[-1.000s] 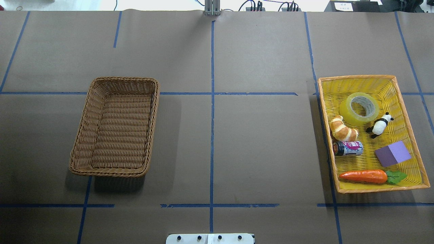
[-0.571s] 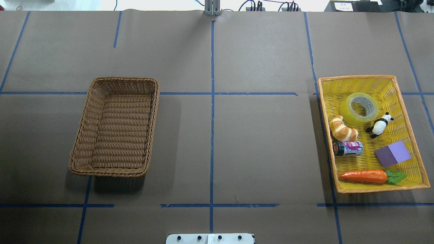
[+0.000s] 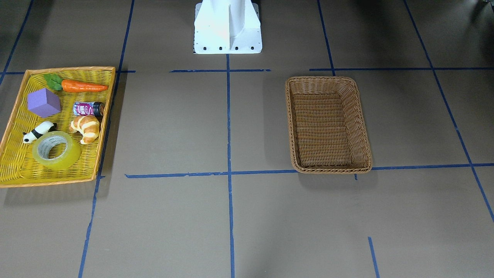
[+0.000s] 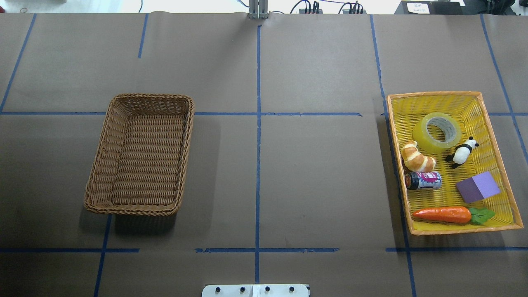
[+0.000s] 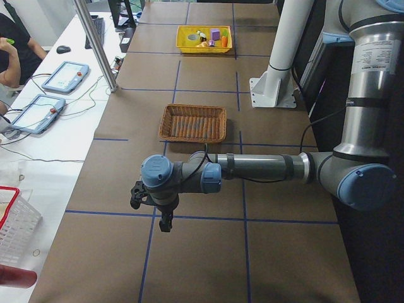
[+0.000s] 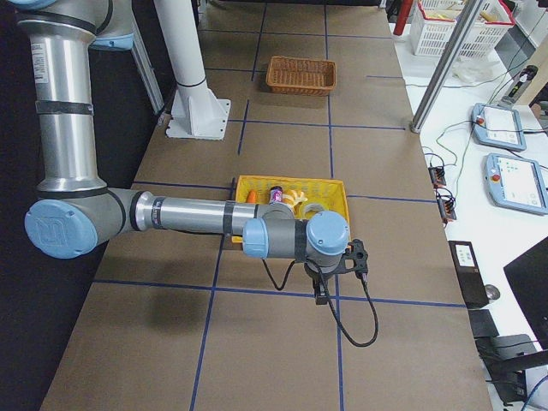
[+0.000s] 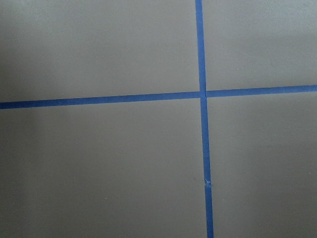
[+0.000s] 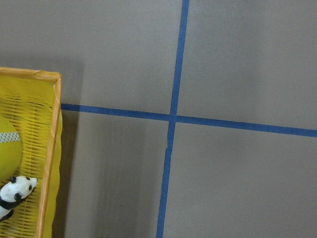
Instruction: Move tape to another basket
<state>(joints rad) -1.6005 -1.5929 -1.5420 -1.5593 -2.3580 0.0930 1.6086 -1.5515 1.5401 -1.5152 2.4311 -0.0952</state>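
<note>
At the left end of the table, the left gripper [image 5: 165, 224] is hanging over bare brown paper with blue lines. It is showing only from the side, so I cannot tell if its fingers are apart or together. Next, the brown basket [image 4: 150, 96] is sitting with nothing inside it and is waiting for the tape.

Far to the right, the tape [image 4: 423, 134] is lying in the far part of the yellow tray [image 4: 433, 94], with its hole facing up. A croissant [image 4: 417, 157] and a toy panda [image 4: 462, 152] are lying just beside it, and a can [image 4: 424, 180], a purple block [image 4: 477, 187] and a carrot [image 4: 443, 214] are lying nearer to the robot. Past the tray, the right gripper [image 6: 321, 295] is hanging over the table. Here too I cannot tell how its fingers are standing.

I am judging that nothing is started yet, so the risks are all ahead. Fingers coming down on the roll could be pushing the croissant or the panda, because these are so close. The smooth round side could be slipping out of a weak hold. The light tray could be sliding. The way to the basket is long, so a drop in the middle is possible.
</note>
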